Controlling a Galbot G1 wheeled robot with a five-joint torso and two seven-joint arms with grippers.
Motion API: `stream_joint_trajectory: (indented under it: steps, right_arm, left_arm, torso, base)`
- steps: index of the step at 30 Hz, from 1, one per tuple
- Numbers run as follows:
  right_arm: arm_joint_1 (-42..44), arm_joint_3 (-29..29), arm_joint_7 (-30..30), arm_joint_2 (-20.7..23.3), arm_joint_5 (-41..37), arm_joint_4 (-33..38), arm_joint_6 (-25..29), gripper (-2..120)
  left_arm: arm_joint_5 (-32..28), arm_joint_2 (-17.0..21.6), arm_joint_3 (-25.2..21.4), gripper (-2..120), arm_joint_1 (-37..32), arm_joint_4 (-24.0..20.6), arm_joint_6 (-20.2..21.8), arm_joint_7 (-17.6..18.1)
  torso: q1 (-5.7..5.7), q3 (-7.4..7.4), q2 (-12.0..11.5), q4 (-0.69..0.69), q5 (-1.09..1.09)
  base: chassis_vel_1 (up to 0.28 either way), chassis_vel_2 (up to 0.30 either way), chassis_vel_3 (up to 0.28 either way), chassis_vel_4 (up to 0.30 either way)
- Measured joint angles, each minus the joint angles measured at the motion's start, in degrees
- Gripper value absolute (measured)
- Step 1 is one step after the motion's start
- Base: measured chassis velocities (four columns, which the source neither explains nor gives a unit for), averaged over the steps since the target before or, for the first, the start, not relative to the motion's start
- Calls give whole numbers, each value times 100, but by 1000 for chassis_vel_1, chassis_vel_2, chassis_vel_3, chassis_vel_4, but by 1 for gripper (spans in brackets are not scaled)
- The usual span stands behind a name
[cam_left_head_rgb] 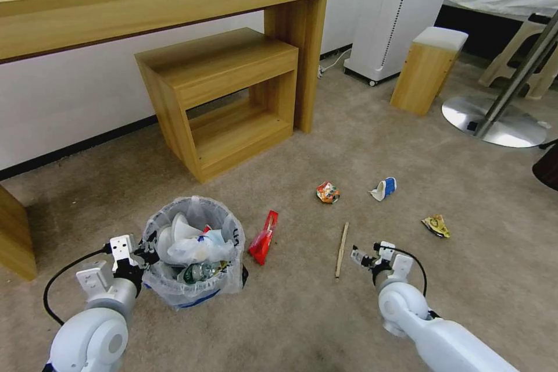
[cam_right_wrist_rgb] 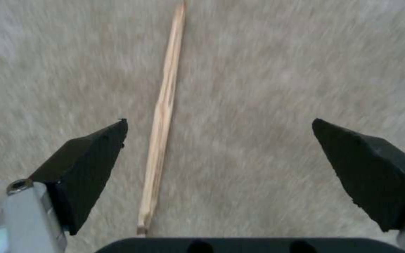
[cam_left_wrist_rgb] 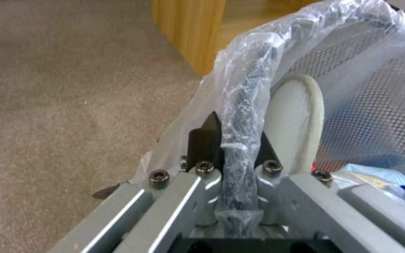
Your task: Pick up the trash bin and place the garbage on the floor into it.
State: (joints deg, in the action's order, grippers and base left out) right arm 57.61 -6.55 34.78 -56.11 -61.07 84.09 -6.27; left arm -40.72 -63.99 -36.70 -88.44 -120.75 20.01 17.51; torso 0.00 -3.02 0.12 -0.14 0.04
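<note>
**A:** Left wrist view first: how do the jaws stand?

**B:** Clamped. The left gripper (cam_left_wrist_rgb: 233,140) pinches the bag-wrapped rim of the trash bin (cam_left_wrist_rgb: 258,80), one dark fingertip (cam_left_wrist_rgb: 205,140) outside the wall, the other inside beside a white slipper (cam_left_wrist_rgb: 294,116).

**A:** And the other arm?

**B:** The right gripper (cam_right_wrist_rgb: 219,154) is spread wide, nothing between its pads (cam_right_wrist_rgb: 90,154) but carpet and the wooden stick (cam_right_wrist_rgb: 162,116), which lies nearer one pad, touching neither.

**A:** Widen out. Where is everything from the head view?

**B:** Taking the bin (cam_left_head_rgb: 195,253) as the clock's centre, the left gripper (cam_left_head_rgb: 136,253) holds its rim at nine o'clock. A red wrapper (cam_left_head_rgb: 264,237) lies at three, just beside it. The stick (cam_left_head_rgb: 342,250) is farther out at three, with the right gripper (cam_left_head_rgb: 367,257) just beyond it. At about two o'clock sit a crumpled orange packet (cam_left_head_rgb: 328,192) and the blue-white paper cup (cam_left_head_rgb: 384,188), and the yellow packet (cam_left_head_rgb: 436,225) is farthest out, at roughly three.

**A:** How far along, then?

**B:** I'd judge past halfway. The bin already holds slippers, tissue, a bottle and a mask, piled near its rim. Five pieces are left on the floor (cam_left_head_rgb: 302,314), and the stick looks to be the next piece to pick up.
</note>
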Motion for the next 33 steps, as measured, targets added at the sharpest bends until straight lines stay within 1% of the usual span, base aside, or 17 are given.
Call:
stream_joint_trajectory:
  steps: [1,4,12,17,21,28,29,30,33]
  right_arm:
    - [0,0,0,0,0,0,0,100]
    - [-177,-224,-90,-220,121,-375,-3,100]
    - [-378,-473,-195,-564,289,-819,4,100]
    - [-438,-559,-251,-701,375,-1058,10,100]
    - [-537,-672,-345,-832,460,-1421,48,100]
    - [-594,-676,-413,-972,520,-1673,103,99]
    - [-595,-661,-425,-972,531,-1681,112,96]
    - [-595,-661,-425,-972,531,-1681,112,96]
    - [-596,-632,-455,-962,574,-1711,147,84]
  left_arm:
    - [0,0,0,2,0,0,0,0]
    - [4,-7,-1,2,-17,-36,0,2]
    - [15,-13,1,2,-15,-46,-8,4]
    - [14,-1,4,2,-3,-47,-18,4]
    - [1,16,17,2,9,-64,-21,4]
    - [-8,36,44,2,27,-69,-33,2]
    - [-8,39,54,2,39,-58,-40,0]
    - [-8,39,54,2,39,-58,-40,0]
    - [-13,37,84,2,71,-22,-52,-7]
  torso:
    - [0,0,0,0,0]
    - [0,0,0,1,0]
    - [0,0,0,1,-1]
    - [0,0,0,0,0]
    - [0,0,0,0,-1]
    - [0,0,0,1,1]
    - [0,0,0,1,0]
    - [0,0,0,1,0]
    - [0,0,0,0,0]
  base:
    - [0,0,0,0]
    - [0,0,0,0]
    - [0,0,0,0]
    - [0,0,0,0]
    - [0,0,0,0]
    - [0,0,0,0]
    - [0,0,0,0]
    - [0,0,0,0]
    - [0,0,0,0]
